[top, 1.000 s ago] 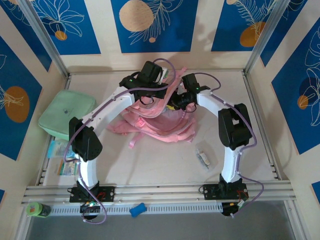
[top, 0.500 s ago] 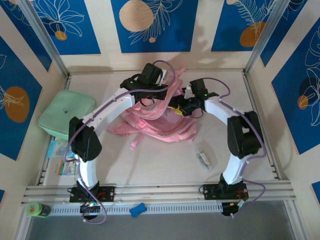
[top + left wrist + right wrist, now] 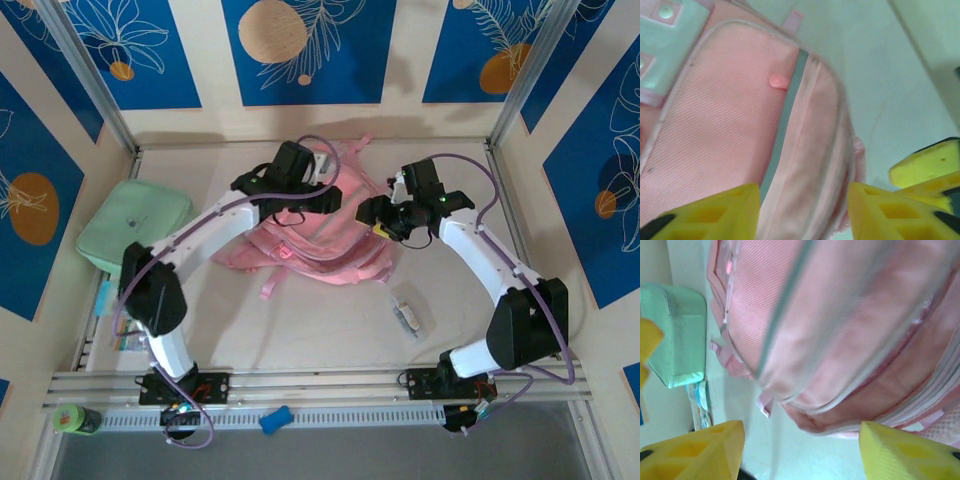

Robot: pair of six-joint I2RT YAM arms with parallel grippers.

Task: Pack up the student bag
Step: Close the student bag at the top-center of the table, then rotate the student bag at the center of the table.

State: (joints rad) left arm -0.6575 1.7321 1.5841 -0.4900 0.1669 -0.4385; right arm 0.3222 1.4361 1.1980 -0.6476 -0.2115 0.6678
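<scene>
The student bag (image 3: 325, 245), a large pink backpack with grey-green piping, lies slumped in the middle of the table. My left gripper (image 3: 318, 192) hovers over its far upper part. In the left wrist view, this gripper (image 3: 804, 200) is open, its yellow fingers (image 3: 730, 210) standing either side of a seam fold of the bag (image 3: 730, 125). My right gripper (image 3: 372, 215) sits at the bag's right edge. It is open too (image 3: 802, 440), with bare table between its fingers and the bag's rounded edge (image 3: 840, 340) just beyond them.
A mint green soft case (image 3: 135, 228) lies at the left wall, with booklets (image 3: 125, 325) in front of it. A small clear packet (image 3: 407, 317) lies right of centre. A blue object (image 3: 275, 420) and a green bottle (image 3: 75, 418) rest on the front rail.
Both grippers have opened. The right arm drew back to the right, off the bag. The left gripper shifted slightly, and the bag has sagged flatter on the table.
</scene>
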